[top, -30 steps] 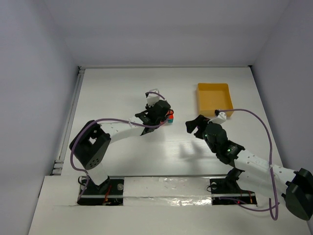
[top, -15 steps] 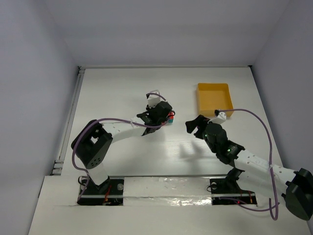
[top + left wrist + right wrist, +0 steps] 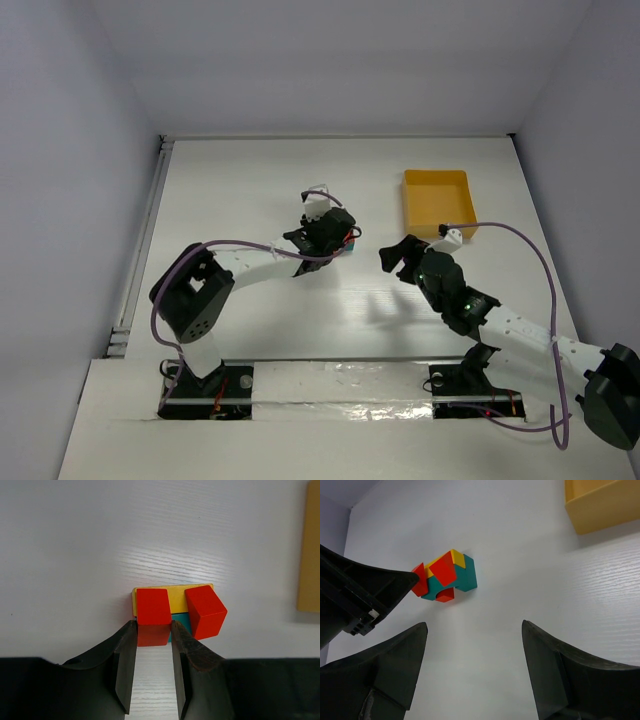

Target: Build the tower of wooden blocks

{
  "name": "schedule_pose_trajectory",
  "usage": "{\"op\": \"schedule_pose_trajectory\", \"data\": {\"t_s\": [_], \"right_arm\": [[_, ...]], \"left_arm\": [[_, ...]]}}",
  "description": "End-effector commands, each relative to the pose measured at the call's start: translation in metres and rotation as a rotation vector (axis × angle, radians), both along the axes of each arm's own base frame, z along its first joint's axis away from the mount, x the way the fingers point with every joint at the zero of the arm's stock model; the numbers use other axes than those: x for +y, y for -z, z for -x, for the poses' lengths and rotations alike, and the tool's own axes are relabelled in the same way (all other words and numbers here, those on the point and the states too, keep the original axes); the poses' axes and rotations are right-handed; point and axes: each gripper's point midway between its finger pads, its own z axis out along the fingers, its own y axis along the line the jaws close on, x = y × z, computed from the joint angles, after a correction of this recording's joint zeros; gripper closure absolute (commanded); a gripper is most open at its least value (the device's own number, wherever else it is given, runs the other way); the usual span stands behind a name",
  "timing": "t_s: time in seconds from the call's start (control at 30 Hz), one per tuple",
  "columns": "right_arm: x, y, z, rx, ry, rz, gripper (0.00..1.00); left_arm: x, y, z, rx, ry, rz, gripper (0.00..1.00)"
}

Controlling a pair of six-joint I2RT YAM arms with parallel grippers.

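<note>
The left fingers (image 3: 125, 655) are reaching out over the white bench (image 3: 250, 180) and pinching the left red cube (image 3: 153, 611), one finger lying against each side face. That cube belongs to the wood block tower (image 3: 447, 575), which is standing near the middle of the bench, well apart from the arm bases. In the left wrist view the cube is resting on a yellow bar (image 3: 175, 595), with a teal block (image 3: 181, 621) showing underneath. Just to its right a second red cube (image 3: 205, 611) is sitting skewed, turned out of line with the bar.

These blocks are probably behaving as light, rigid pieces with smooth paint, so nothing is likely to crush, but a cube may slip or twist if held near a corner. Taking hold on two flat, opposite faces, as the left fingers are doing, looks like the safest grip. The stack is loose, so any sideways drag risks shifting the pieces below.

Further right, the right fingers (image 3: 395, 670) are hanging spread wide and empty above bare bench, near the tower but not touching it. Beyond them the yellow-orange tray (image 3: 437, 200) is lying towards the far right.
</note>
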Motion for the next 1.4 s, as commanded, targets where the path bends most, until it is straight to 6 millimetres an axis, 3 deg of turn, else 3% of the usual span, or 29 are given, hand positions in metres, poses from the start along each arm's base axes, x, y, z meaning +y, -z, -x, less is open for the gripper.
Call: {"op": "schedule_pose_trajectory", "data": {"t_s": [0.0,1.37], "right_arm": [[0.0023,-0.0163,-0.0078,-0.054,0.012,-0.033,0.18],[0.0027,-0.0155,-0.0078,-0.054,0.006,-0.023,0.19]], "left_arm": [[-0.0060,-0.0163,-0.0069,-0.035,-0.028,0.023,0.74],[-0.0071,-0.0137,-0.0067,-0.027,-0.038,-0.003,0.69]]}}
